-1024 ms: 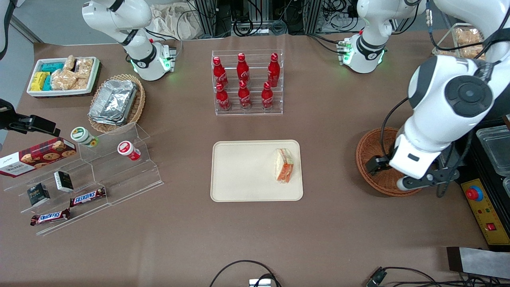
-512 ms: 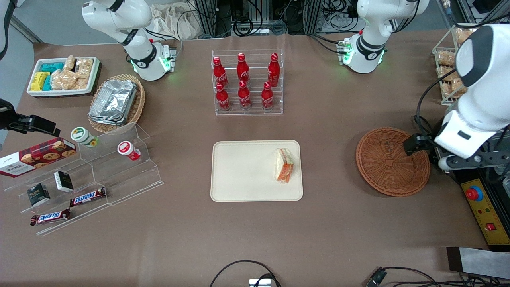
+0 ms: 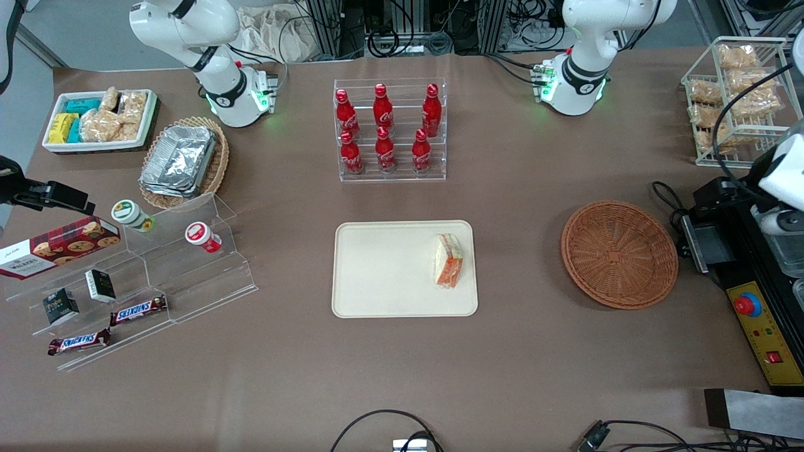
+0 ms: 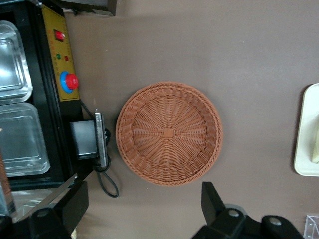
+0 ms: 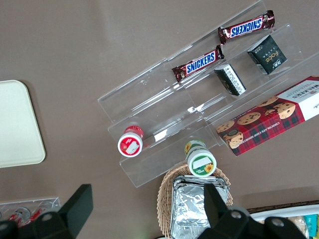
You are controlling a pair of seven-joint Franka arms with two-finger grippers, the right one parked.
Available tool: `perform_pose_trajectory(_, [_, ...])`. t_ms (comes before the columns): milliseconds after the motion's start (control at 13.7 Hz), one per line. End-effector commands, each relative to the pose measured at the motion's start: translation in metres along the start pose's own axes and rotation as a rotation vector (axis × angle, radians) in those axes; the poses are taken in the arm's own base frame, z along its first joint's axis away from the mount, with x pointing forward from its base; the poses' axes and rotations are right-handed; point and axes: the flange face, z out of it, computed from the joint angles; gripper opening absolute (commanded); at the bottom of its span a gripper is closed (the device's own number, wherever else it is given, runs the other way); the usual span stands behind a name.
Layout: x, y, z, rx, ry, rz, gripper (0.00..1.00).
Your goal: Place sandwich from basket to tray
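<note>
Toward the parked arm's end of the desk (image 3: 540, 351) from the tray (image 3: 383, 270) sit a white bin of snack packs (image 3: 100, 119), a light wicker basket with foil trays (image 3: 182, 160) and a stepped clear stand (image 3: 151, 276) carrying chocolate bars, small boxes and two lidded cups. Farther from the front camera than the tray stands a clear rack of six red bottles (image 3: 389, 129).

The sandwich (image 3: 448, 260) lies on the tray, at the tray's end nearest the working arm, close to the rim but inside it (its orange and green filling faces up). The rest of the tray is bare cream surface.

Toward the working arm's end from the tray, well apart from it, the reddish-brown basket (image 3: 619, 254) rests on the desk, its woven floor showing all over. Just beside the basket, farther again from the tray, is a black control box with a red button (image 3: 747, 306). A wire rack of bagged snacks (image 3: 735, 100) stands farther from the front camera.

The tool (image 4: 143, 191) hangs high above the desk at that end, farther from the tray than the basket is. Its fingers (image 4: 212, 199) are spread wide apart and hold nothing.
</note>
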Motion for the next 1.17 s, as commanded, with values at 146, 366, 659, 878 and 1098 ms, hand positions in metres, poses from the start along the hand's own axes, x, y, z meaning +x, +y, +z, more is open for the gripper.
perform_pose_trajectory(146, [-0.028, -0.004, -0.023, -0.013, -0.001, 0.032, 1.00])
perform_pose_trajectory(366, [-0.040, -0.002, -0.035, -0.053, -0.012, 0.084, 1.00])
perform_pose_trajectory(659, [-0.057, 0.003, -0.051, -0.100, -0.018, 0.088, 1.00])
perform_pose_trajectory(878, [-0.056, 0.004, -0.051, -0.100, -0.020, 0.085, 1.00])
perform_pose_trajectory(1098, [-0.053, 0.005, -0.049, -0.100, -0.031, 0.084, 1.00])
